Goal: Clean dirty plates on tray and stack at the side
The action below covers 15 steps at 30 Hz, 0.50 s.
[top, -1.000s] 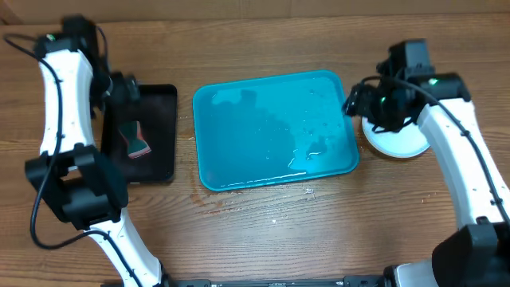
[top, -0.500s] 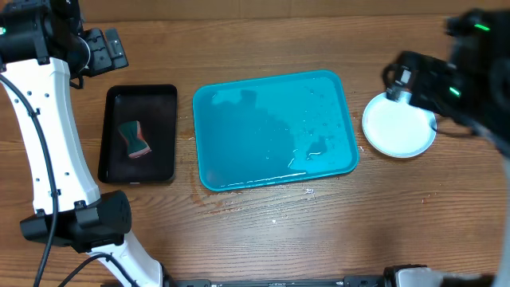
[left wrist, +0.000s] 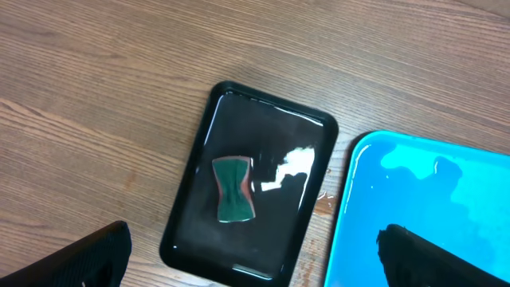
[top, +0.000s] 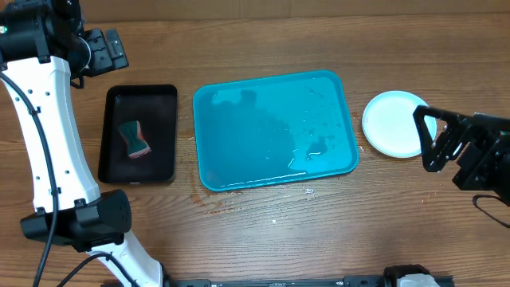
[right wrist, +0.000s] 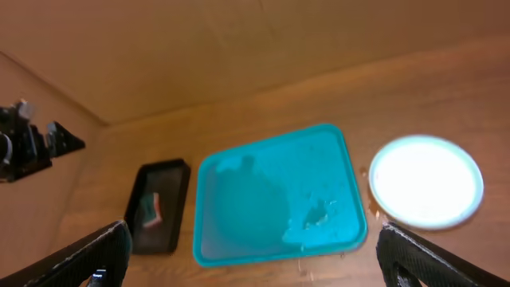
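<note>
Right tool (top: 428,140) pulled back; plate (top: 390,123) near its fingertips, apart.

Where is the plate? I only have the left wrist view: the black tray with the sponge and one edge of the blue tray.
Observer: The white plate lies on the table to the right of the blue tray, apart from it.
Operator: Any plates on the blue tray?
Observer: None. It holds only water, pooled towards its right side.
Operator: Is the right gripper carrying anything?
Observer: No. The right gripper is open and empty, by the plate's right edge.
</note>
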{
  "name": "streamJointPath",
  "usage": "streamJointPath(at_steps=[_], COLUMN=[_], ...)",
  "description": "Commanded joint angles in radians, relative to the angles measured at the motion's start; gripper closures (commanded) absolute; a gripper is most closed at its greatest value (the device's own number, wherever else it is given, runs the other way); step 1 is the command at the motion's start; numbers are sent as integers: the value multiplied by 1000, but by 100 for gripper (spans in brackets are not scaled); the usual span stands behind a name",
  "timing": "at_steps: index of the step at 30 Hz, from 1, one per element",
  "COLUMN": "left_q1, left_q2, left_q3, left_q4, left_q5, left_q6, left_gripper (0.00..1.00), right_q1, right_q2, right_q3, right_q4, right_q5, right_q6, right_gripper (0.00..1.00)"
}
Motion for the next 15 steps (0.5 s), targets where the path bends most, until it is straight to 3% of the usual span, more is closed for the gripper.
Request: streamJointPath(at_steps=[1, 4, 7, 15], left_q1=[2, 2, 2, 2], left_q2=[8, 8, 8, 8], left_q3=[3, 3, 3, 3], left_q4=[-2, -2, -2, -2], left_q5=[8, 9, 9, 8], left_q6=[-21, -21, -21, -21], left_gripper=[0, 0, 0, 0], right_q1=[-2, -2, -2, -27], right_q2=[-1, -26, -98, -462], right_q3=[-9, -102, -278, -988], right_q4=[-7, 68, 251, 859], right_q5=[63, 123, 123, 72], right_q6=[-28, -85, -128, -177], right_gripper=[0, 0, 0, 0])
